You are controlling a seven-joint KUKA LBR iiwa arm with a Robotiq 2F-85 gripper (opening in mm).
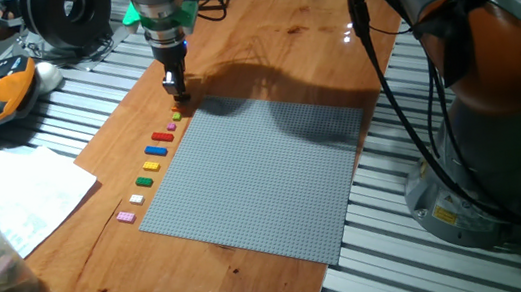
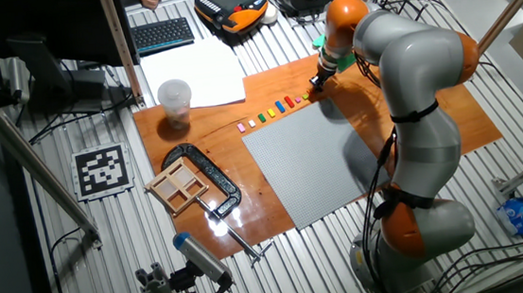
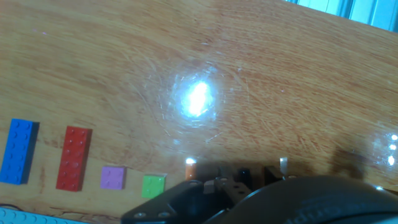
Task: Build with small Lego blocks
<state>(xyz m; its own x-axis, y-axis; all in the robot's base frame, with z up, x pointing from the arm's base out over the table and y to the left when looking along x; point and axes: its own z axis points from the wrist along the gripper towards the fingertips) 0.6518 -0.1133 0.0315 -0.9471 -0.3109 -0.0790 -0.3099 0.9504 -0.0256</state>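
Both fixed views bright, evenly lit from overhead. Arm [image 1: 489, 45] throws soft dark shadow across bench [image 1: 257, 45] and grey baseplate [image 1: 264, 176] in one fixed view. Small white glare on bench near far edge. Other fixed view sharp, glint on clamp [image 2: 210, 184]. Hand view soft, slightly blurred; strong round glare spot on wood [image 3: 198, 99], fainter glint at right edge. Hand [image 3: 236, 171] at bottom dark, out of focus. Bricks [image 3: 74, 157] hazy-edged.

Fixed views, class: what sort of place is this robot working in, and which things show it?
Most likely a robotics lab or workshop. The arm stands at a slatted metal table with a wooden board on it; cables trail from the arm, a keyboard sits nearby, and a printed marker lies on the table.
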